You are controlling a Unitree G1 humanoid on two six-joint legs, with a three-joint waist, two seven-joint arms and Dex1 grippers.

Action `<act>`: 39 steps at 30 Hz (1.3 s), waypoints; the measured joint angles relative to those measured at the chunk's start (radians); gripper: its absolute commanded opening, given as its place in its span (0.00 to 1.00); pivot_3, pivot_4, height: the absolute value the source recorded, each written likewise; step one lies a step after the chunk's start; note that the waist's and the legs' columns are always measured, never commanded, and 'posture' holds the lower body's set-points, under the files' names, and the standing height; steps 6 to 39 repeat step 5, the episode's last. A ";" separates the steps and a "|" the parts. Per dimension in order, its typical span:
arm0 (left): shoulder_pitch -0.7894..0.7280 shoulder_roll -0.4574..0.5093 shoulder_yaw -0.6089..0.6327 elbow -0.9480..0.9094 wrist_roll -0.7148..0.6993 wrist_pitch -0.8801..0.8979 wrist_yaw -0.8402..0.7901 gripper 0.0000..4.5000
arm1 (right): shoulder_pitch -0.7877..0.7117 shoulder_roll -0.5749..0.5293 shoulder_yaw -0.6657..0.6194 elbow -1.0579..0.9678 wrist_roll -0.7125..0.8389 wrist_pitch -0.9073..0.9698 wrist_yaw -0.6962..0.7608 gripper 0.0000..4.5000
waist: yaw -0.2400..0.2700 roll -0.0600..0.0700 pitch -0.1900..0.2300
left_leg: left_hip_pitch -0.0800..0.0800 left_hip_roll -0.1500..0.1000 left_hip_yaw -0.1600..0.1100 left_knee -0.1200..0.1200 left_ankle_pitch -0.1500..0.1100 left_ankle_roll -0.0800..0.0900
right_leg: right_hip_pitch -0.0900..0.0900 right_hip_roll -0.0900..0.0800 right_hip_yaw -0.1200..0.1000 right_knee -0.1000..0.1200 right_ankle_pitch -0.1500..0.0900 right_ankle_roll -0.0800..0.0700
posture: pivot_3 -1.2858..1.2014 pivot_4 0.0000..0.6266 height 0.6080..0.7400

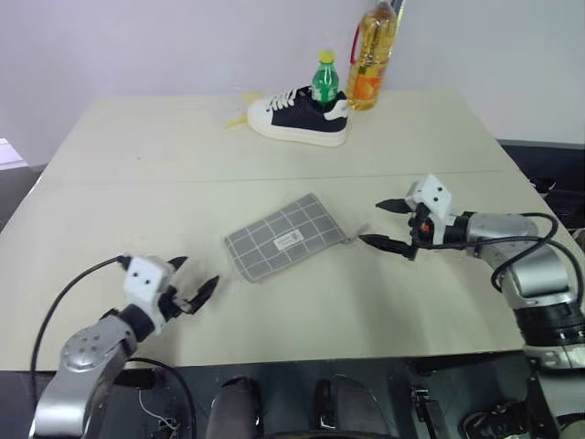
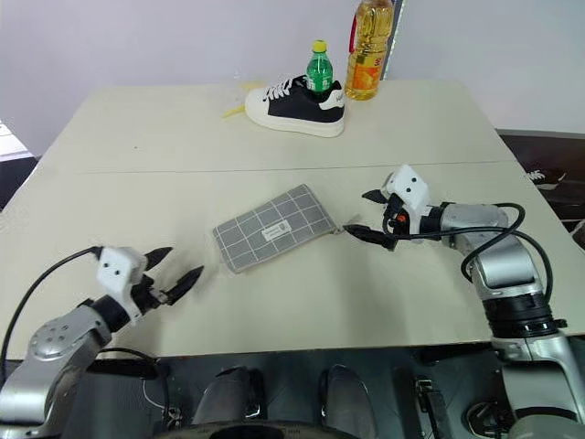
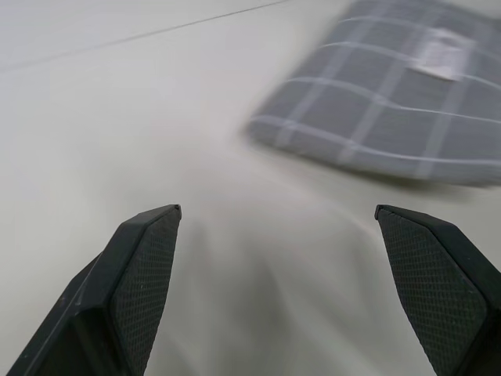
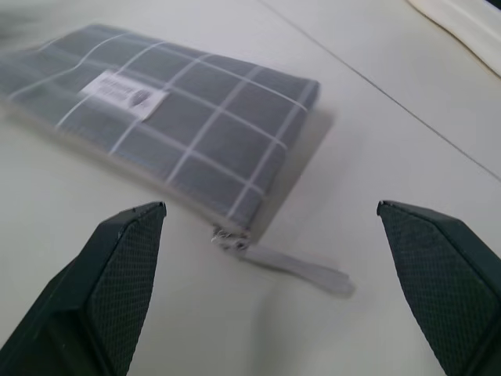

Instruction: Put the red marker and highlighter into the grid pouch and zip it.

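Observation:
The grid pouch (image 1: 285, 238), grey with white lines and a small white label, lies flat in the middle of the table. Its zipper pull tab (image 4: 301, 269) rests on the table at the corner facing my right gripper. My right gripper (image 1: 372, 223) hovers just right of that corner, open and holding nothing. Near the table's front edge, my left gripper (image 1: 196, 274) is also open and empty, a short way left of the pouch (image 3: 391, 102). The red marker and the highlighter are hidden or out of view.
At the back of the table stand a black-and-white shoe (image 1: 302, 117), a green bottle (image 1: 325, 78) and a bottle of yellow oil (image 1: 373, 57). A small yellow thing (image 1: 239, 110) lies left of the shoe. A seam (image 1: 183, 179) crosses the tabletop.

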 measured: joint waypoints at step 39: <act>0.001 -0.068 0.084 0.020 -0.038 -0.002 0.068 0.93 | 0.042 0.037 -0.045 0.086 0.004 -0.051 -0.029 1.00 | 0.004 0.000 0.000 | 0.000 0.000 0.000 0.000 0.000 0.000 | 0.002 0.000 0.000 0.000 0.000 0.000 | 0.52 0.24 0.74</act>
